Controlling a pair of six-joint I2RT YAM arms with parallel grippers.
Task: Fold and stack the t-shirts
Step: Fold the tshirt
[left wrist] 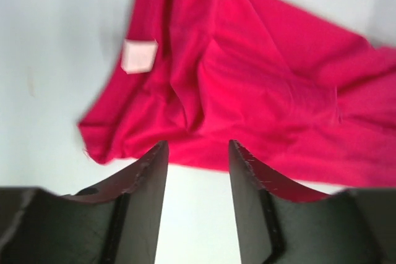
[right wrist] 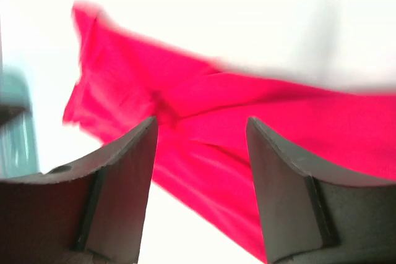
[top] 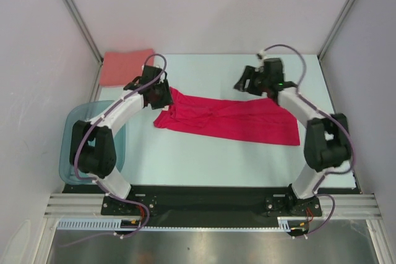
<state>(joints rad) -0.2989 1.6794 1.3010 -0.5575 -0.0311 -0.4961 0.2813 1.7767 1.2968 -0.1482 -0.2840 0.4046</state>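
The crimson-red t-shirt [top: 229, 120] lies crumpled in a long strip across the middle of the table. It fills the left wrist view [left wrist: 260, 85], its white label [left wrist: 139, 55] showing, and the right wrist view [right wrist: 247, 134]. The salmon-pink t-shirt [top: 127, 66] lies folded flat at the back left corner. My left gripper [top: 162, 94] hovers at the red shirt's left end, open and empty [left wrist: 198, 146]. My right gripper [top: 244, 83] hovers above the shirt's far edge near its right part, open and empty [right wrist: 201, 122].
A translucent teal plastic tub [top: 93, 140] stands at the table's left edge beside the left arm. White walls with metal posts close in the left, back and right sides. The black base rail [top: 204, 199] runs along the near edge.
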